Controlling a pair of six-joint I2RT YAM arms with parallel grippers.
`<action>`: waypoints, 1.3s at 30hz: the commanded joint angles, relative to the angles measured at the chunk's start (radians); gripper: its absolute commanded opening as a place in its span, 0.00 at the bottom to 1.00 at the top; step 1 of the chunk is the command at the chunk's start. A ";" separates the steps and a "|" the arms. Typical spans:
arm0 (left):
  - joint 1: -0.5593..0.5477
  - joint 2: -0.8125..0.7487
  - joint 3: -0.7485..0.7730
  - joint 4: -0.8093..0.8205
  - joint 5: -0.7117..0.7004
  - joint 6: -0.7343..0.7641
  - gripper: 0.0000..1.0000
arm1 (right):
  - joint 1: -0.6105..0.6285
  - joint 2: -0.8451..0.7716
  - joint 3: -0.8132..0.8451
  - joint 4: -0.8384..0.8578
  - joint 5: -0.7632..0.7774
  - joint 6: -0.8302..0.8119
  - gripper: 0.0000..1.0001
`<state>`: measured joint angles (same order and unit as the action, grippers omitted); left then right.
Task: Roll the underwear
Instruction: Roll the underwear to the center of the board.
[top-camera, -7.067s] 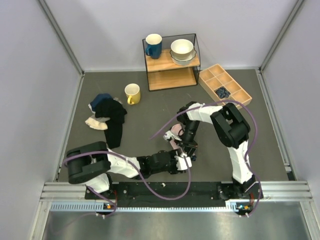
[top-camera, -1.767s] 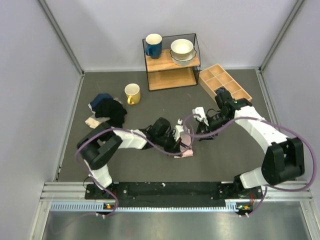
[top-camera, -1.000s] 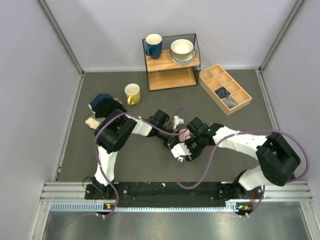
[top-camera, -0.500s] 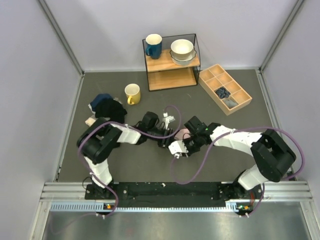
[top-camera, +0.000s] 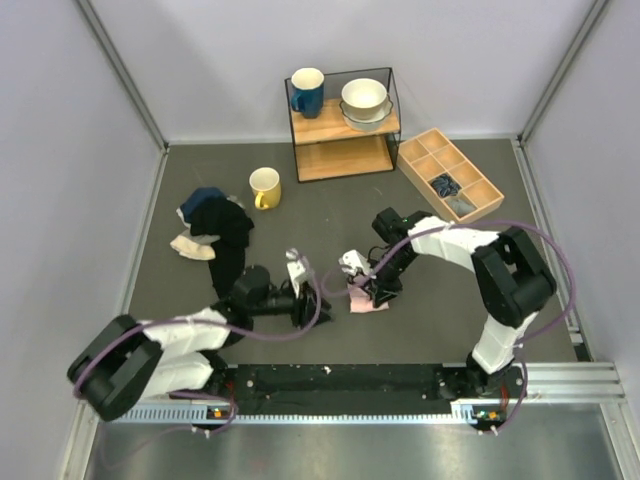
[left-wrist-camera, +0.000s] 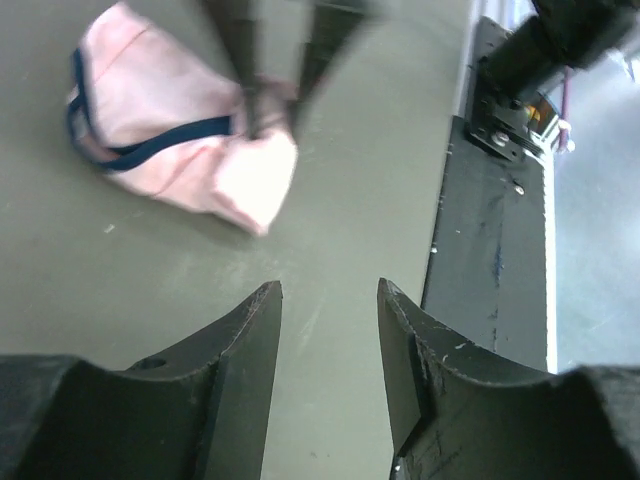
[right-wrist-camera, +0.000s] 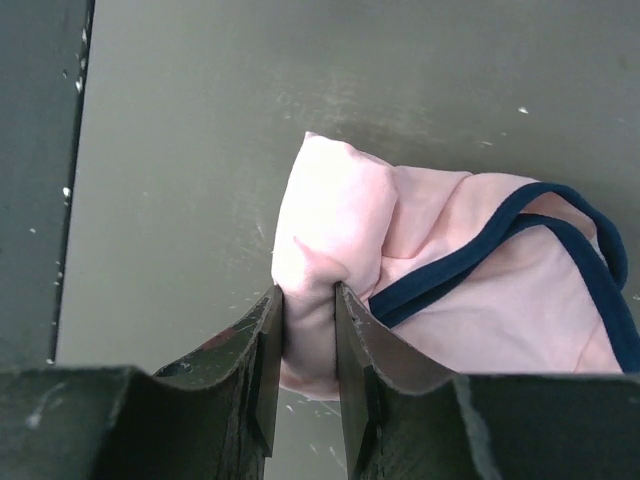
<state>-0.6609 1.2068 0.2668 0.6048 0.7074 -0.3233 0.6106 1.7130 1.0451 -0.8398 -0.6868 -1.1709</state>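
While the right pincer (right-wrist-camera: 307, 300) pinches the underwear (right-wrist-camera: 440, 250) (left pincer (left-wrist-camera: 327, 292) released), black garments (top-camera: 232, 235) lie apart.

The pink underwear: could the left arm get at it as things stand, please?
Probably yes: the open left gripper faces the underwear with nothing between; only the right gripper, shut on one end, crowds it.

Bright, even light with soft shadows and no glare.
In the left wrist view the left gripper (left-wrist-camera: 328, 300) is dark and soft near the lens, and the right gripper (left-wrist-camera: 270, 112) beyond it is smeared. The right wrist view is sharp, with the underwear (right-wrist-camera: 440, 250) casting a faint shadow.
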 joint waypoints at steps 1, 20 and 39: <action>-0.161 -0.153 -0.096 0.175 -0.107 0.304 0.50 | -0.061 0.111 0.144 -0.205 -0.145 0.030 0.27; -0.376 0.344 0.328 -0.189 -0.423 0.882 0.54 | -0.129 0.324 0.277 -0.318 -0.149 0.079 0.31; -0.399 0.298 0.316 -0.160 -0.580 0.925 0.58 | -0.129 0.332 0.282 -0.314 -0.143 0.080 0.32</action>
<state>-1.0584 1.5581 0.5865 0.4023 0.1627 0.5655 0.4877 2.0193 1.3113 -1.1316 -0.8593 -1.0874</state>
